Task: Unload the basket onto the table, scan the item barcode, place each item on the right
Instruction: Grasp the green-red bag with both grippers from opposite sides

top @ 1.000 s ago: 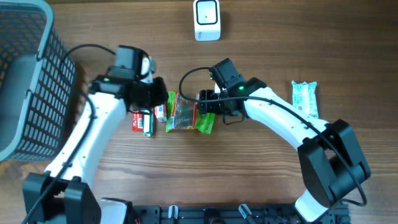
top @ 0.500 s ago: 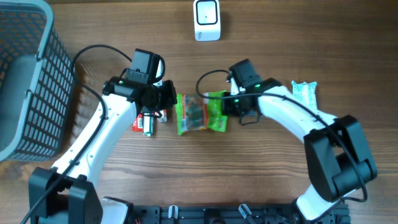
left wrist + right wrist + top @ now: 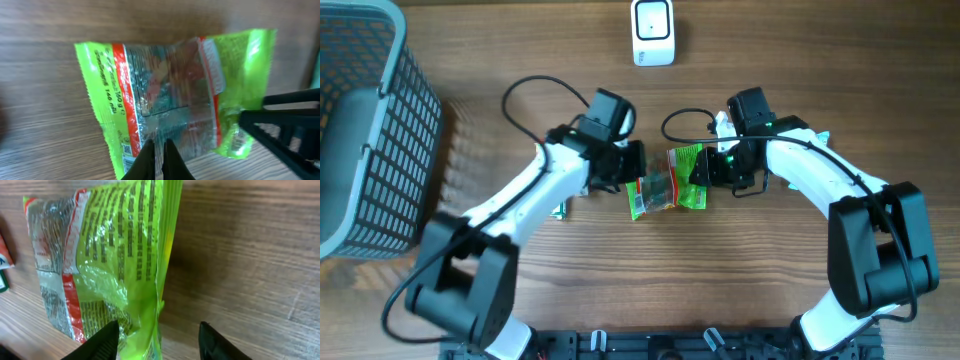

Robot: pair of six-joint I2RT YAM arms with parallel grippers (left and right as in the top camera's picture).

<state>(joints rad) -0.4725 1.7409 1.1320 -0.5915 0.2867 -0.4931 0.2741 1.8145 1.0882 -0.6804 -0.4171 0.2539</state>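
Wooden table (image 3: 520,40) carries a grey basket (image 3: 370,120) at the left edge and a white scanner (image 3: 652,30) at the top. Mid-table, the green snack bag (image 3: 665,180) lies between both arms. The left gripper (image 3: 159,145) is shut and empty above the bag. The right gripper (image 3: 160,330) stands parted, the bag's edge between its fingers.

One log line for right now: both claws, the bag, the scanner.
left claw: shut and empty above snack bag | right claw: open around bag edge | scanner: apart from bag, at table's far side
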